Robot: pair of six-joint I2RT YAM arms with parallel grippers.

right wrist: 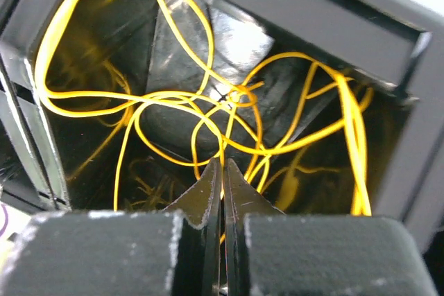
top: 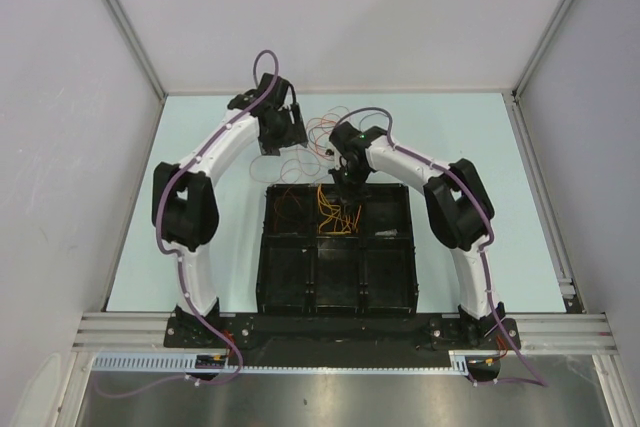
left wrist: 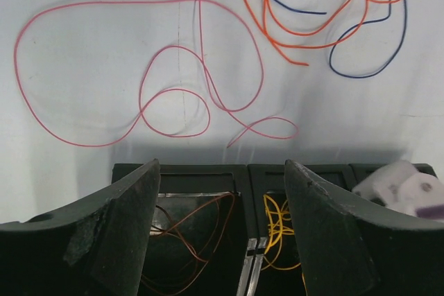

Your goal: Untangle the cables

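Note:
Loose cables [top: 320, 132] lie on the table behind the black tray [top: 335, 312]. In the left wrist view I see a pink-red cable [left wrist: 139, 1] looping widely, an orange cable [left wrist: 298, 34] and a dark blue cable [left wrist: 361, 75]. My left gripper [left wrist: 220, 164] is open and empty, above the table behind the tray; it also shows in the top view [top: 280, 137]. My right gripper [right wrist: 223, 162] is down in the tray's back middle compartment, shut on a strand of the yellow cable [right wrist: 173, 95]. It shows in the top view too [top: 347, 197].
The tray has several compartments. The back left one holds a thin brown-red cable [left wrist: 201, 216], the back middle one the yellow cable [left wrist: 277, 223]. The right arm's white link [left wrist: 402, 185] is close on the left gripper's right. Grey walls enclose the table.

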